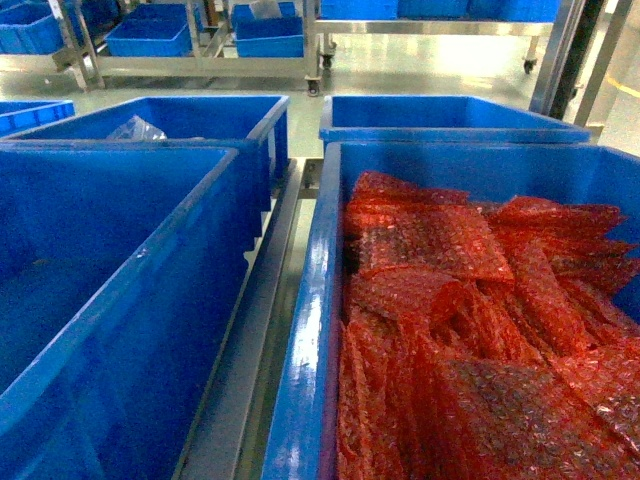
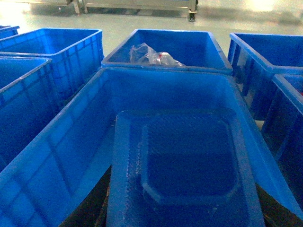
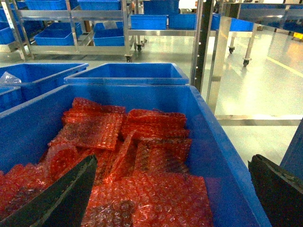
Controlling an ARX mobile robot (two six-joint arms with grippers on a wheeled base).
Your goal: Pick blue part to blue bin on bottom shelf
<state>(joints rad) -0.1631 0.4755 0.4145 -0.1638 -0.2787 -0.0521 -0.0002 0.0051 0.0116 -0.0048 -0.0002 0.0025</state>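
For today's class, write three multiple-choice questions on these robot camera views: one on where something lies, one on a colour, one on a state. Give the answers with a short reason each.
1. Where do the red bubble-wrap bags lie?
A. On the floor
B. In the large blue plastic bin on the right
C. On a rack shelf

2. What colour is the flat square plastic tray in the left wrist view?
A. Blue
B. Red
C. White

3. How does the right gripper stand?
A. Shut on a bag
B. Shut on nothing
C. Open above the bags

Answers:
1 B: the red bubble-wrap bags fill the large blue plastic bin.
2 A: the flat square plastic tray is blue like the bin around it.
3 C: the right gripper shows dark fingers far apart, holding nothing.
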